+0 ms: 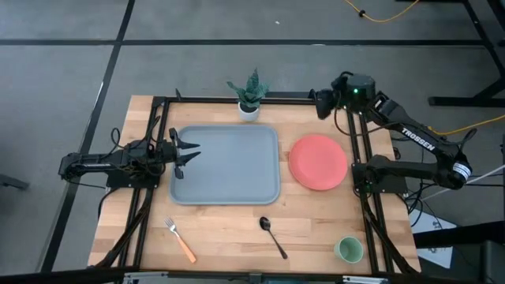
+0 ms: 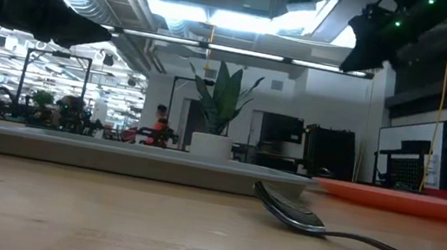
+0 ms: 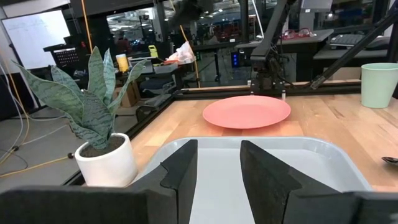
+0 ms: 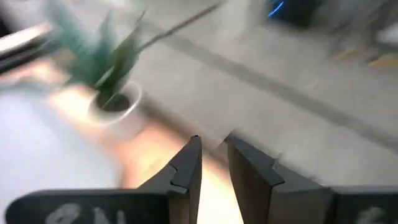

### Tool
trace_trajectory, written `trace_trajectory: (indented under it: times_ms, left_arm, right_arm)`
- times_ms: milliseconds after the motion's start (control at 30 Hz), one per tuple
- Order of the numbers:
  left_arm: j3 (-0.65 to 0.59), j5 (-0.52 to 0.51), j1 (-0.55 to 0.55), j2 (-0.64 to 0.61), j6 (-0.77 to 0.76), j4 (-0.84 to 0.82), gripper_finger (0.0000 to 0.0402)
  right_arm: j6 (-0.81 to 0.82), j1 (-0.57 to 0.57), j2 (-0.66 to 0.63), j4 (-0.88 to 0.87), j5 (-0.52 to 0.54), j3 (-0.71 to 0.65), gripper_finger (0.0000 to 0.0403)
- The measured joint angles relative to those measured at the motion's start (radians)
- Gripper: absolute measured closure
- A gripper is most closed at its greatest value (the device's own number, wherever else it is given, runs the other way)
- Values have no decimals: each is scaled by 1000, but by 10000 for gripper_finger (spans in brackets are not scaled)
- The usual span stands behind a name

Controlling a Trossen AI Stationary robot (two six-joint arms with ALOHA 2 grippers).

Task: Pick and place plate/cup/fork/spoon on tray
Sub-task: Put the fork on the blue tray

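Observation:
The light blue-grey tray [image 1: 226, 166] lies at the table's middle. The coral-red plate [image 1: 319, 162] lies flat on the table just right of it, also in the left wrist view [image 3: 247, 111]. The mint-green cup [image 1: 349, 249] stands upright near the front right corner. The dark spoon [image 1: 273, 236] and the orange-handled fork [image 1: 180, 240] lie flat on the wood near the front edge. My left gripper [image 1: 189, 153] is open and empty over the tray's left edge. My right gripper [image 1: 319, 103] is open with a narrow gap, empty, raised above the far edge beyond the plate.
A white pot with a green plant [image 1: 249, 96] stands at the far edge behind the tray. Black frame rails [image 1: 359, 158] run along the table's left and right sides. Bare wood lies between the tray and the front edge.

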Motion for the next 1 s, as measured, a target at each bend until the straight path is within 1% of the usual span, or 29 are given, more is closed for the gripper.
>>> trace_trajectory:
  times_ms: [67, 133, 200, 367, 500, 767, 933, 1000]
  left_arm:
    - [0, 0, 0, 0, 0, 0, 285]
    - [0, 1, 0, 0, 0, 0, 285]
    - [0, 1, 0, 0, 0, 0, 285]
    - [0, 1, 0, 0, 0, 0, 285]
    - [0, 1, 0, 0, 0, 0, 285]
    - [0, 0, 0, 0, 0, 0, 285]
    - [0, 0, 0, 0, 0, 0, 285]
    - [0, 0, 0, 0, 0, 0, 285]
  right_arm:
    - [38, 9, 0, -72, -80, 0, 320]
    - [84, 25, 0, -111, -105, -1, 320]
    - [118, 48, 0, -119, -98, -1, 320]
    - [133, 98, 8, -78, -23, -2, 320]
    - [133, 119, 22, -41, -20, -2, 320]
    - [122, 149, 94, -37, -19, -2, 320]
    - [28, 149, 168, -37, -18, -2, 320]
    - [25, 149, 199, -37, -19, -3, 320]
